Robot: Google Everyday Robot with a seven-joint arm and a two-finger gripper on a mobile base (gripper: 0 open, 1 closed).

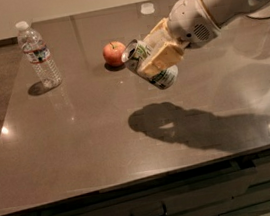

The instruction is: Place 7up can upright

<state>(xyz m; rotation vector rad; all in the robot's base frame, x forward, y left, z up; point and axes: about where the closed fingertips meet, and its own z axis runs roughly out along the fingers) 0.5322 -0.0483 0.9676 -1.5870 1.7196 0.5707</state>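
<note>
hovering over the table [79, 138], pincer [160, 58] grips tilted 7up can [150, 70].

We see a can [163, 77] with a white-silver body, green markings and a dull silver top. The gripper [147, 56] hangs above the middle of the table, to the right of the apple, its cream-yellow fingers [162, 57] clamped on the can. The arm [220, 1] behind it is white with a grey speckled patch. The apple [114, 53] is red, paling to yellow near the stem. The bottle [39, 56] is clear, with a white cap and a blue, white and red label. The table [79, 138] is glossy dark brown-grey and carries a black shadow. Its drawers [150, 211] are near-black. A small white disc [147, 8] lies at the far edge.
</note>
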